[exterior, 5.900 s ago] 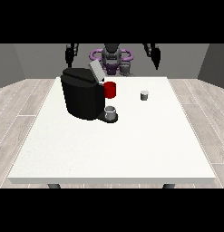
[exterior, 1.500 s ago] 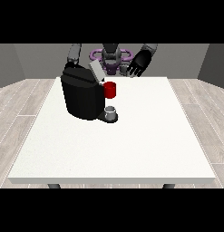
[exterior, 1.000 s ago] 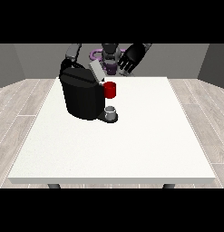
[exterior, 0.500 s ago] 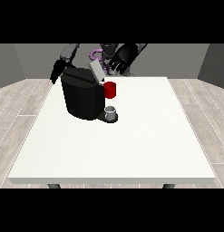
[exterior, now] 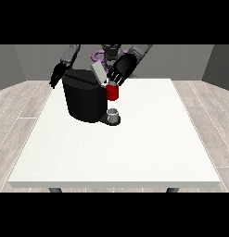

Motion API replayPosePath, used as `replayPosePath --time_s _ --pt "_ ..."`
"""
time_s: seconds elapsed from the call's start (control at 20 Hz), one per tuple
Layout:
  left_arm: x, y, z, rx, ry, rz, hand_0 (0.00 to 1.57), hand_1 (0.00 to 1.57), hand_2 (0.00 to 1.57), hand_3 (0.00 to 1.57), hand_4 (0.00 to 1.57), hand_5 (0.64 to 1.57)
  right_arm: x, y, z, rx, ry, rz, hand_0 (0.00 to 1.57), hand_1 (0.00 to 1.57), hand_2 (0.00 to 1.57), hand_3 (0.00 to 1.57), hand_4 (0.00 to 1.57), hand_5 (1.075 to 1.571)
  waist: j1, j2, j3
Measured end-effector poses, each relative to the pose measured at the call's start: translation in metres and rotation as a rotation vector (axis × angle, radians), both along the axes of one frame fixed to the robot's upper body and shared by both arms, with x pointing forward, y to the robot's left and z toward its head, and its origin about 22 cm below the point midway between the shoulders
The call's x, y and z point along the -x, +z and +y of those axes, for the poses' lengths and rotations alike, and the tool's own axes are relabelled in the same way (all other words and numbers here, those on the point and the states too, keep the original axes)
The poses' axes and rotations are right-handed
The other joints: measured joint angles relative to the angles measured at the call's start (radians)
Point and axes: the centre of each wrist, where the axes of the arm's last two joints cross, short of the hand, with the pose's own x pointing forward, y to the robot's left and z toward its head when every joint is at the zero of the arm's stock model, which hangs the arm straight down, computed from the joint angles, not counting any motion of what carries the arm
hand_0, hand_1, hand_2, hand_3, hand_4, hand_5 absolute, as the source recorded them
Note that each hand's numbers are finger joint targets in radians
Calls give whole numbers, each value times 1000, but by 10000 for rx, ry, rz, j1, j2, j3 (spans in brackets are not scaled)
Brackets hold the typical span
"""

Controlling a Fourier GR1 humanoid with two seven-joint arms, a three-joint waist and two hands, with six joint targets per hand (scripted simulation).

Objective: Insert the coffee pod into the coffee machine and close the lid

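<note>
- The coffee machine [exterior: 84, 98] stands on the white table [exterior: 120, 148], toward the far side and left of the table's middle as the view shows it. It serves as the landmark for every position below.
- The machine's body is black. Its lid [exterior: 100, 73] is raised and shows as a pale grey flap tilted up at the top right of the body.
- A red part [exterior: 112, 92] sits on the machine's right front face, directly below the raised lid.
- A small grey cup [exterior: 114, 114] stands on the machine's base, beneath the red part. Whether it holds anything cannot be told.
- The coffee pod [exterior: 111, 84] shows only as a small pale shape at the fingertips of the hand at the view's right, just above the red part and beside the lid's lower edge.
- The hand at the view's right [exterior: 122, 69] is above and to the right of the machine. Its fingers point down toward the lid opening and curl round the pod.
- The hand at the view's left [exterior: 57, 75] hangs just beside the machine's upper left corner. Whether it touches the body, and how far open it is, cannot be told.
</note>
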Motion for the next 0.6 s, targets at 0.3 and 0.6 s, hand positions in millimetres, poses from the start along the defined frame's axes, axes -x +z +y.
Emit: replayPosePath --time_s 0.3,0.6 --pt "-2 3 -4 49 -62 39 1211 1211 1252 1220 432 1571 -3 3 -3 -54 -110 -45 0 0 0 0 131 1571 19 125 4" --pt "-3 3 -8 48 -153 -155 1169 1169 1235 1200 422 1571 -5 3 -4 -59 -207 -85 0 0 0 0 100 1571 102 262 14"
